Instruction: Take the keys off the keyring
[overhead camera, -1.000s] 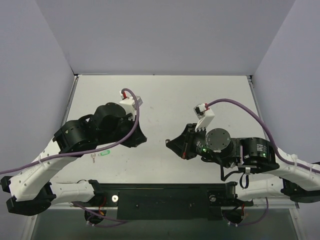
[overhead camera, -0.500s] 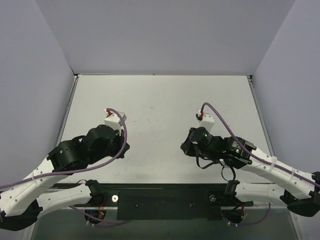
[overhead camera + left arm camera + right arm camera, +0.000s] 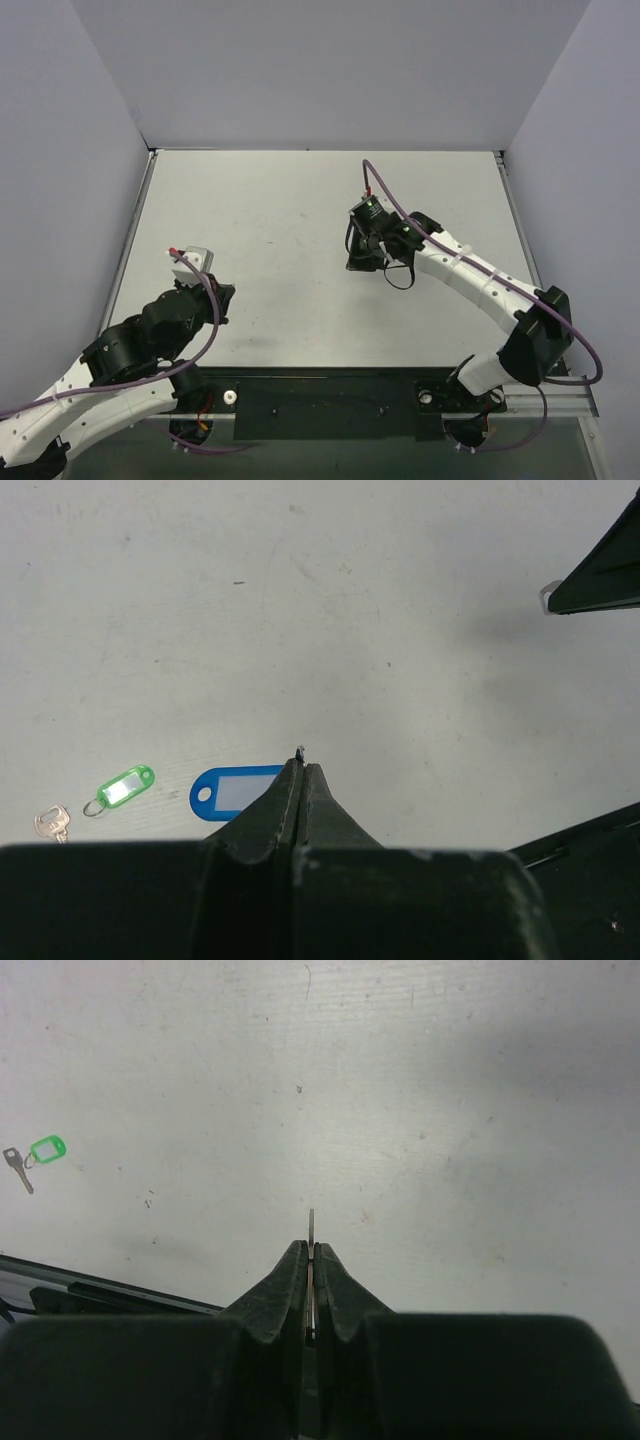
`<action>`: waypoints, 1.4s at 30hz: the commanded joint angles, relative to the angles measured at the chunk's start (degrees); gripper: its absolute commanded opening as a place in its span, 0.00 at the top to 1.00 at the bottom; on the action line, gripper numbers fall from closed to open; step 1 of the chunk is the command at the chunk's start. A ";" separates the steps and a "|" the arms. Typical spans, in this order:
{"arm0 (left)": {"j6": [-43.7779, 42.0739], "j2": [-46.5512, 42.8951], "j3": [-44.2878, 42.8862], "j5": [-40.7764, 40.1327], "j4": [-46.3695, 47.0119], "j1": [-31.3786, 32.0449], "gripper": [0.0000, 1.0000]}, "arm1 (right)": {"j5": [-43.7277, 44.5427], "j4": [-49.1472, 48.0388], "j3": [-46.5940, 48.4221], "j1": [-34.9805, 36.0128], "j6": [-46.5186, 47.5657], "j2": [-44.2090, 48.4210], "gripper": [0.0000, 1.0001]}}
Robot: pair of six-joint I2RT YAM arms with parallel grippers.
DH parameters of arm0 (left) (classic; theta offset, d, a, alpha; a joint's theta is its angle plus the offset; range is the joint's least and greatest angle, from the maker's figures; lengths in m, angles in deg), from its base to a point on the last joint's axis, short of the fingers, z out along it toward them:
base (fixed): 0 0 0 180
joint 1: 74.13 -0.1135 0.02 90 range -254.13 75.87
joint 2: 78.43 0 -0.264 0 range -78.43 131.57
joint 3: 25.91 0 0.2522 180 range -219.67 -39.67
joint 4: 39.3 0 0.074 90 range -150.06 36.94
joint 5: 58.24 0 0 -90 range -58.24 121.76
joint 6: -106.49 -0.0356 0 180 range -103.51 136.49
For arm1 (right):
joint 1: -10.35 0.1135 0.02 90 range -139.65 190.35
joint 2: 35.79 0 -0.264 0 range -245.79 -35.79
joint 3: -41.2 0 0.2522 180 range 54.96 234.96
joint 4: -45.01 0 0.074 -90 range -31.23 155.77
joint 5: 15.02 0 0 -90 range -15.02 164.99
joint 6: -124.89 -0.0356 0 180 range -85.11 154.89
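My right gripper [image 3: 312,1248] is shut on the tiny silver key [image 3: 312,1222], which shows edge-on as a thin blade sticking out past the tips. In the top view this gripper [image 3: 362,262] hangs over the table's middle. My left gripper [image 3: 301,766] is shut, with a tiny metal bit [image 3: 299,750] poking from its tips, seemingly the thin ring. The blue tag [image 3: 232,790] is held up off the table, sticking out to the left of those fingers, its hole empty. In the top view the left gripper [image 3: 222,298] is at the near left and the tag is hidden.
A green tag [image 3: 125,786] joined to a second silver key [image 3: 52,823] lies left of the blue tag; the pair also shows in the right wrist view [image 3: 47,1148]. The right gripper's dark tip [image 3: 600,570] shows at the left wrist view's upper right.
The two grippers have drawn apart. My left arm pulled back to the near left. My right arm stretched out to the table's middle, carrying the key.
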State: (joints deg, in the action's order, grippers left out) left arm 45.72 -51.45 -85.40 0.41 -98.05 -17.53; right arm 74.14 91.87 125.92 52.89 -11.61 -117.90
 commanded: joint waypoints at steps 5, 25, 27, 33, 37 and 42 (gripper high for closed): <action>-3.04 -2.20 1.09 -5.03 6.94 -0.35 1.00 | -4.51 0.12 10.16 -3.52 3.53 -9.12 1.00; -2.43 -4.04 0.91 -5.30 4.56 0.88 1.00 | -1.36 0.12 4.20 -5.72 1.58 -1.68 0.22; -2.43 -3.87 0.91 -5.12 4.39 1.23 1.00 | 0.05 0.73 0.61 -5.63 2.55 2.10 0.22; -1.99 -0.97 0.04 -2.49 4.30 2.11 1.00 | 5.14 1.79 -11.88 -4.58 2.48 16.60 0.22; 0.64 2.02 0.56 -0.29 5.88 2.02 1.00 | 8.03 2.67 -18.65 -0.37 -1.29 25.67 0.22; 3.19 7.20 3.81 3.05 15.44 1.94 1.00 | 13.75 3.37 -24.80 9.39 -9.47 34.45 0.22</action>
State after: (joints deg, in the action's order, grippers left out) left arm 45.99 -47.76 -83.35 0.19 -91.78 -15.71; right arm 81.05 93.40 104.56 56.68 -14.04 -88.15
